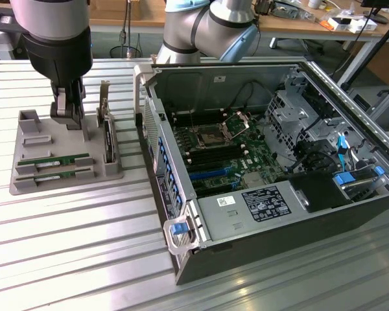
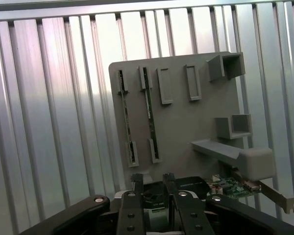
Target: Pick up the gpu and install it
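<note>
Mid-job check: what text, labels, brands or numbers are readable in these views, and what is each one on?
No text here can be read.
Black label on the silver metal cover inside the computer case: white print, too small to read.
White sticker beside it: too small to read.
Green sticks in the grey holder: pale label patches, blurred.

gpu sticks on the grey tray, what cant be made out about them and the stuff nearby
- Green sticks: label print too small in the exterior view, edge-on in the wrist view.
- Gripper: whether it touches the tray; exterior view, its own body hides the contact.
- Circuit card: wrist view, partly behind the gripper and a tray block.
- Motherboard: near strip hidden by the case wall, exterior view.
</note>
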Available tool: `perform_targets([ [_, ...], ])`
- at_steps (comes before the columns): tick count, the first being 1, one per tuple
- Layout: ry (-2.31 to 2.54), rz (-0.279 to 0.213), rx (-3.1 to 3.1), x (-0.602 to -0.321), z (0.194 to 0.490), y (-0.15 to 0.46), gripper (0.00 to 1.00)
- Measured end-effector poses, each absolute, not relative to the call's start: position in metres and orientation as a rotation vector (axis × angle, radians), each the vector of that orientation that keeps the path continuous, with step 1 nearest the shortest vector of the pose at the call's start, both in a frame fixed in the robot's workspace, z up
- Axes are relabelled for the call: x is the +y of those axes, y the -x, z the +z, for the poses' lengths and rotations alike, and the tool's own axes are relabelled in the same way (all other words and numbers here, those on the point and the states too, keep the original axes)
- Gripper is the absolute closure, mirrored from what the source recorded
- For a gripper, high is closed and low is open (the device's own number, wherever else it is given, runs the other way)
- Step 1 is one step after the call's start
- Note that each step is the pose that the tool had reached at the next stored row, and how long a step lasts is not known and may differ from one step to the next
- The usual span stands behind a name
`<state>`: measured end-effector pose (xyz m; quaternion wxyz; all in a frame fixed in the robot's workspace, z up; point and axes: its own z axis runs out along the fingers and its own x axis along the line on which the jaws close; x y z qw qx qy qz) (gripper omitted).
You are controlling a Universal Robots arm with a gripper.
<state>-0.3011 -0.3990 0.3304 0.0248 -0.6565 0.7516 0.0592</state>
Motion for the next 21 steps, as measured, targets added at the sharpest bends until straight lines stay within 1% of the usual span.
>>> perform_targets([
  [21, 2.022, 0.204, 2.314, -0.3991, 0.3214, 0.3011, 0.70],
])
